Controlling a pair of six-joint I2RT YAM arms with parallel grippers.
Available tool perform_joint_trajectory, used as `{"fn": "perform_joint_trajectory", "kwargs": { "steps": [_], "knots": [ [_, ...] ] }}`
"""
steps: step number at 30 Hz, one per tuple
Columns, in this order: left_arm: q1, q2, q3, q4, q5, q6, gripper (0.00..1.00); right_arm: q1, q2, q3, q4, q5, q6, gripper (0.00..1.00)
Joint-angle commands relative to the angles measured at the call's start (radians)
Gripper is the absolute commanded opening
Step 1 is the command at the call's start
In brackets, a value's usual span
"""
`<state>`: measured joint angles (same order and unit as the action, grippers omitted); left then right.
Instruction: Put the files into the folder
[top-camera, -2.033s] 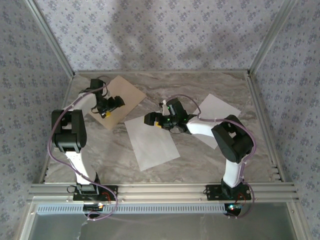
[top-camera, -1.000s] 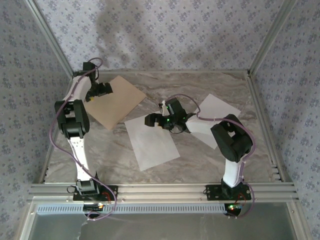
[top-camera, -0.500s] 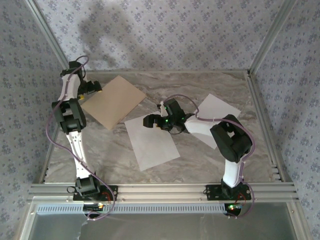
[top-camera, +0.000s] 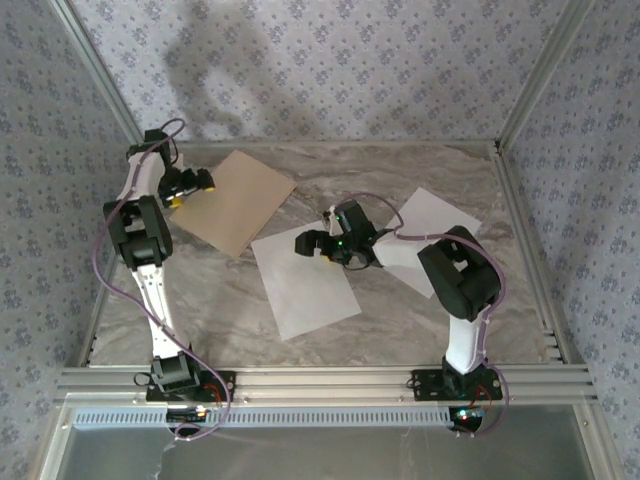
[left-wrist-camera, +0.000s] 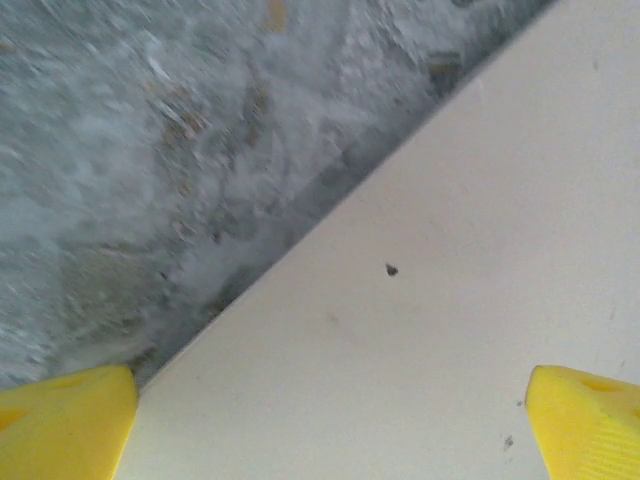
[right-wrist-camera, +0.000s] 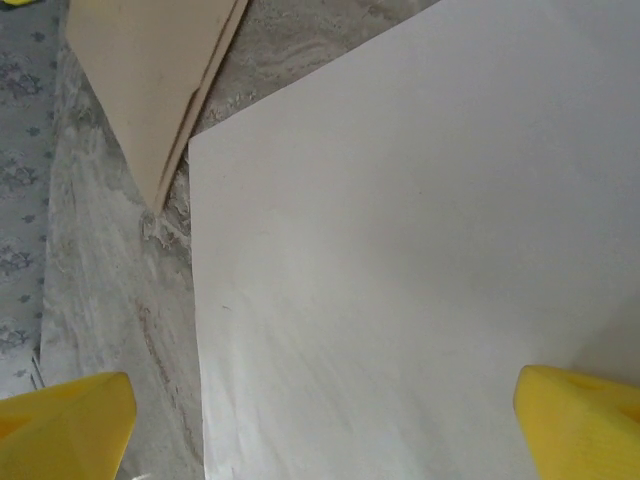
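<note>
The folder (top-camera: 240, 200) is a flat, closed rectangle of tan cardboard. It lies turned like a diamond at the far left of the grey, veined, stone-look surface (top-camera: 420, 310). The left pincer (top-camera: 192, 188) hangs at the folder's left corner, spread wide with nothing in it. In the left wrist view its yellow ribbed fingertips (left-wrist-camera: 65, 415) sit in the two bottom corners, cut off by the frame. Below them is smooth matte board that looks pale cream here and carries a small dark speck. The stone pattern beyond the board's straight edge is blurred.

The near sheet (top-camera: 305, 285), thin plain white paper, lies in the middle. Its far left corner is just beside the folder's near corner, with a strip of stone between them. The right pincer (top-camera: 308, 244) hovers over that sheet's far edge, also wide open and empty. In the right wrist view the folder's corner (right-wrist-camera: 150, 90) shows two leaf edges, slightly offset. The far sheet (top-camera: 445, 215) lies to the right, partly hidden by the right arm (top-camera: 460, 275).
</note>
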<state>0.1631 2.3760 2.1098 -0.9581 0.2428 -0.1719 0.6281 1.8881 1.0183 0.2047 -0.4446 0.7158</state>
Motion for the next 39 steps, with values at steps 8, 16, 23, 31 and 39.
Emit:
{"fn": "perform_joint_trajectory", "kwargs": {
  "steps": [8,16,23,31,39],
  "knots": [
    [-0.094,-0.119,-0.208,0.016,0.053,0.002,1.00,-0.074,-0.085,-0.147,-0.045,0.080,-0.020,1.00],
    [-0.177,-0.274,-0.400,0.082,-0.022,-0.010,1.00,-0.135,-0.217,-0.200,-0.135,0.136,-0.078,1.00],
    [-0.294,-0.401,-0.521,0.129,-0.276,0.004,1.00,-0.156,-0.241,-0.131,-0.173,0.100,-0.078,1.00],
    [-0.236,-0.409,-0.523,0.194,-0.161,-0.091,1.00,-0.119,-0.059,0.125,-0.155,-0.026,-0.011,0.97],
    [-0.130,-0.309,-0.439,0.246,0.012,-0.148,1.00,-0.085,0.208,0.459,-0.177,-0.058,0.029,0.85]
  ]
}}
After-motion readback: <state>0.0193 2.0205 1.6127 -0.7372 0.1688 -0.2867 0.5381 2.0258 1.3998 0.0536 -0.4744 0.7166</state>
